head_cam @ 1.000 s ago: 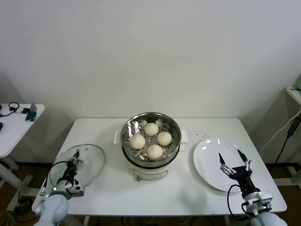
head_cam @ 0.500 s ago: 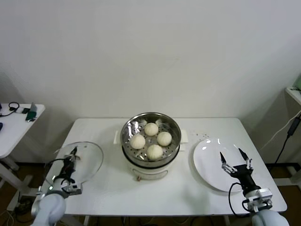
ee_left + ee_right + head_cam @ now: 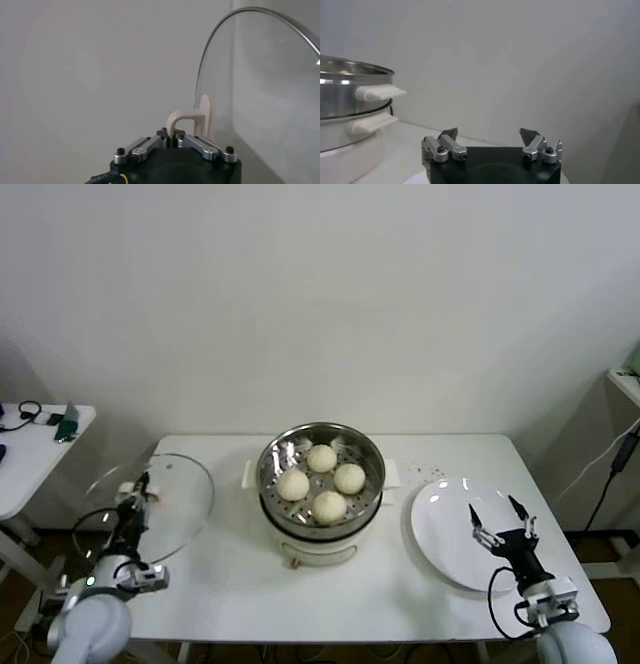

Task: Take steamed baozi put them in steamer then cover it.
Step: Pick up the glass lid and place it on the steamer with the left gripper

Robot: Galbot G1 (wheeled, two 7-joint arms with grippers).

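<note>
The steamer (image 3: 322,484), a shiny steel basket on a white pot base, stands mid-table with several cream-white baozi (image 3: 322,457) inside it. My left gripper (image 3: 135,496) is shut on the white handle (image 3: 187,120) of the round glass lid (image 3: 165,504). It holds the lid tilted and raised above the table's left end. The left wrist view shows the lid (image 3: 270,90) beside the gripper (image 3: 170,136). My right gripper (image 3: 500,520) hangs open over the white plate (image 3: 440,529), holding nothing. In the right wrist view that gripper (image 3: 489,134) faces the wall.
The white table (image 3: 400,594) has bare surface in front of the steamer. A small side table (image 3: 30,464) with cables stands to the left. A black cable (image 3: 615,474) hangs at the far right. A wall runs close behind.
My left gripper has closed on the lid's handle and lifted the lid off the table, carrying it up and tilting it. The right arm has barely moved.
</note>
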